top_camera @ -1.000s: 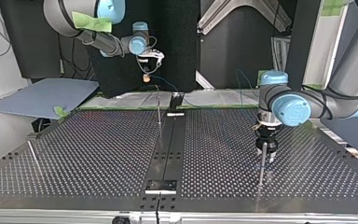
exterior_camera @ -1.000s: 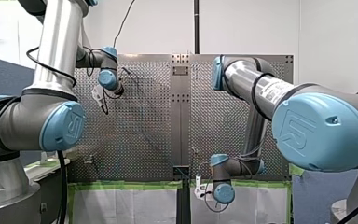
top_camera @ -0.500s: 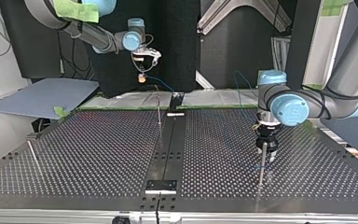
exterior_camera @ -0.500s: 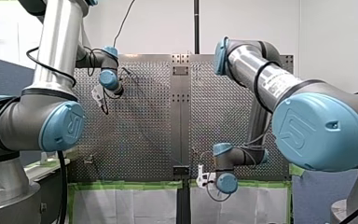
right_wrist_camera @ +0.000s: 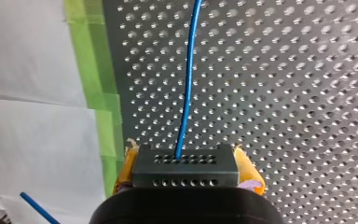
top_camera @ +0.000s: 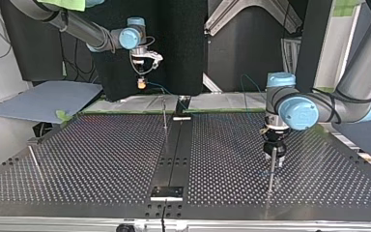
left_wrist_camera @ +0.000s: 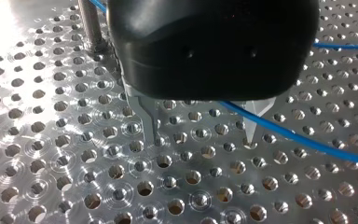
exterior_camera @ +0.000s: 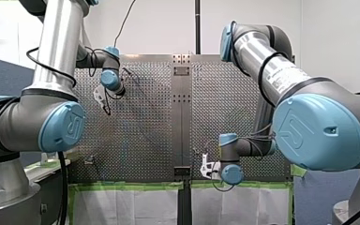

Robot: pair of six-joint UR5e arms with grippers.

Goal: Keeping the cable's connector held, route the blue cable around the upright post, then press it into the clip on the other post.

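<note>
- at the upper left of the top view, our right gripper [top_camera: 140, 83] hangs above the far edge of the perforated table [top_camera: 101, 159]. its yellow pads [right_wrist_camera: 247, 170] are clamped on the black connector [right_wrist_camera: 185, 169], and the blue cable [right_wrist_camera: 187, 84] leaves the connector and runs ahead over the holes.
- we judge the risk here to be tension: a hard or fast pull on the line could twist the connector between the pads or drag it out of them.
- in the middle of the top view a thin post [top_camera: 165, 116] stands beside the central strip. we cannot make out a clip on it, so an approach to press the cable in could miss.
- at the right of the top view, our left gripper [left_wrist_camera: 203, 137] sits low, just behind the upright post [top_camera: 272, 169]. its metal fingers [left_wrist_camera: 148, 116] stand wide apart with their tips near the table and grip nothing.
- the cable slants under that gripper and crosses by one fingertip; we cannot tell whether it touches.
- with those fingers not closed on it, the cable is only guided. we think it could ride up and slip off the post if the high connector end lifts the line, or snag on a fingertip.
</note>
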